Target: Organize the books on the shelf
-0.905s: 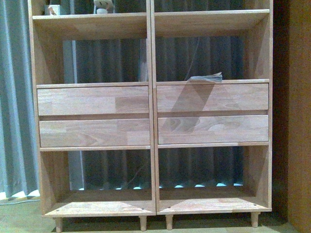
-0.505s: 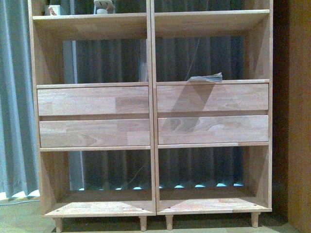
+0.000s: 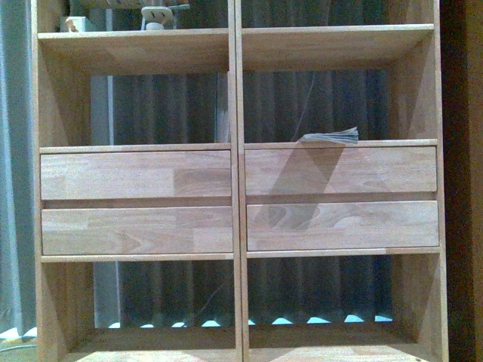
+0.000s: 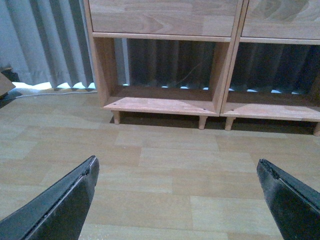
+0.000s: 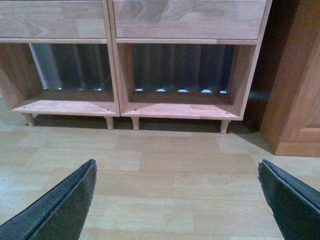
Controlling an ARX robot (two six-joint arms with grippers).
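The light-wood shelf (image 3: 237,105) fills the front view, with its four drawer fronts across the middle. One thin book (image 3: 330,136) lies flat in the right column's compartment just above the drawers; only its page edge shows. Neither arm appears in the front view. My left gripper (image 4: 177,172) is open over bare floor, facing the shelf (image 4: 165,104) at its lower left compartment. My right gripper (image 5: 177,172) is open too, over the floor in front of the shelf (image 5: 180,110) at its lower right compartment. Nothing is between either pair of fingers.
Small pale objects (image 3: 155,13) sit on the upper left board. Grey curtains (image 4: 45,45) hang behind and left of the unit. A brown wooden cabinet (image 5: 300,90) stands right of the shelf. Wood-plank floor (image 5: 165,170) lies between me and the unit.
The front view has closed in on the shelf: the unit looks larger and its legs have dropped out of frame. The flat book has not moved on its board.
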